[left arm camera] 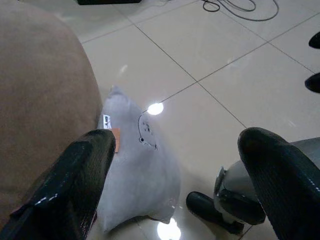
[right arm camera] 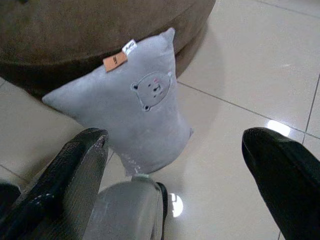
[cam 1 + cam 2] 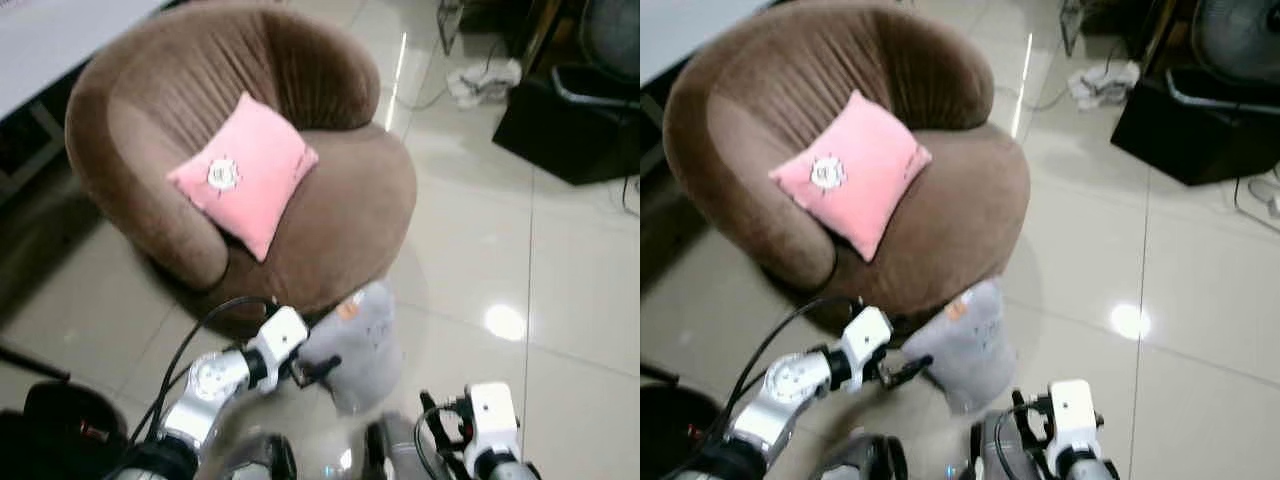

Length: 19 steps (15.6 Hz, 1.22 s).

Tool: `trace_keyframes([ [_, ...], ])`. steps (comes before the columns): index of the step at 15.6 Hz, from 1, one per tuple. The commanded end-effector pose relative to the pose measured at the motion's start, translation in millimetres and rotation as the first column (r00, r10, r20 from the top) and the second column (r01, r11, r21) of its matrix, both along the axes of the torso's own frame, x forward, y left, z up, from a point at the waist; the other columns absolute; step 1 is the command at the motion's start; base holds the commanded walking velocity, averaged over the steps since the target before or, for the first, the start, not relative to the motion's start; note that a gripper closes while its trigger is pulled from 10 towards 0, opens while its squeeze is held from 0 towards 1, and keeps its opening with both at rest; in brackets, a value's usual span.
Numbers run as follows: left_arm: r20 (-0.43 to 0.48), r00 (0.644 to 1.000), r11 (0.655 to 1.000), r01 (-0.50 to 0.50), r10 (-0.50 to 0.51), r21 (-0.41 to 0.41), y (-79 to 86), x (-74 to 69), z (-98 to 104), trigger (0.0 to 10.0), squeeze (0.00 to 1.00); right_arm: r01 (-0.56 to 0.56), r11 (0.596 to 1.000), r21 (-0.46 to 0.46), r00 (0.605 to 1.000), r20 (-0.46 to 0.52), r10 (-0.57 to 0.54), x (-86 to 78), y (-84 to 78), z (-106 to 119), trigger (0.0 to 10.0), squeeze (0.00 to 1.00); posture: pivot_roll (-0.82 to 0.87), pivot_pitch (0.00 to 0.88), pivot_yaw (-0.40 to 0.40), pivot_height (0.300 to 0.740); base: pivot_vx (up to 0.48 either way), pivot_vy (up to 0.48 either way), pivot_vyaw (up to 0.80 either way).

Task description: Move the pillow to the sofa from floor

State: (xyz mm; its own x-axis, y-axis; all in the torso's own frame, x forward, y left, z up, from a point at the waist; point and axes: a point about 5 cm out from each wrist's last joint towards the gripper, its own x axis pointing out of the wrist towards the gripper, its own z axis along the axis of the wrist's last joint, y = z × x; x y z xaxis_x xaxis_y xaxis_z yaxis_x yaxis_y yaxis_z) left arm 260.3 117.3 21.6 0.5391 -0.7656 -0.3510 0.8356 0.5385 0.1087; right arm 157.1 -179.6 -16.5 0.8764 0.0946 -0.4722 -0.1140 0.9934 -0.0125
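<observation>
Upper left of frame: brown sofa (image 3: 330, 210), round w/ curved back, pink pillow (image 3: 243, 172) propped on its seat. Lower left: left tool (image 3: 322, 368) reaches in from the silver arm, black fingers (image 1: 75, 185) spread wide apart, nothing held, tips just beside the grey pillow (image 3: 360, 345). Centre bottom: that grey pillow stands on the tiled floor (image 3: 560, 300), leaning against the sofa's front edge; bear face & orange tag visible in wrist views. Lower right: right tool (image 2: 175, 180) hovers above the floor near the pillow, fingers (image 2: 280, 170) also wide apart, empty. Upper right: black box (image 3: 565, 125), cables.
</observation>
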Motion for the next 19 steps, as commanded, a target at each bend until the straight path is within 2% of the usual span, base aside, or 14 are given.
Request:
trace_keyframes([
  [1, -0.013, 1.0, 1.0, -0.012, 0.012, 0.001, 3.8, -1.3, -1, 10.0, 0.0, 0.003, 1.0, 0.003, 1.0, -0.022, -0.003, -6.1, -0.3, -5, 10.0, 0.0, -0.26, 0.19, 0.052, 0.646, 0.0, 0.0, 0.0],
  [10, -0.005, 1.0, 1.0, -0.025, 0.025, 0.01, 2.2, 0.0, -2, 10.0, 0.0, 0.014, 1.0, -0.003, 0.999, -0.037, -0.014, -2.3, -4.9, -14, 10.0, 0.0, -0.26, 0.206, 0.051, 0.563, 0.0, 0.0, 0.0],
  [13, -0.004, 1.0, 0.999, -0.03, 0.03, 0.013, 2.1, 0.6, -3, 10.0, 0.0, 0.026, 1.0, -0.008, 0.998, -0.061, -0.026, -1.7, -5.6, -25, 10.0, 0.0, -0.26, 0.214, 0.054, 0.563, 0.0, 0.0, 0.0],
  [16, -0.01, 0.999, 0.999, -0.038, 0.038, 0.011, 4.0, 1.7, -4, 10.0, 0.0, 0.025, 1.0, -0.009, 0.996, -0.085, -0.026, -1.3, 4.0, -36, 10.0, 0.0, -0.26, 0.218, 0.055, 0.563, 0.0, 0.0, 0.0],
  [19, -0.026, 0.996, 0.996, -0.085, 0.085, -0.001, 11.7, 4.3, -4, 10.0, 0.0, 0.007, 1.0, -0.016, 0.993, -0.114, -0.009, 4.1, 23.7, -46, 10.0, 0.0, -0.26, 0.215, 0.051, 0.548, 0.0, 0.0, 0.0],
])
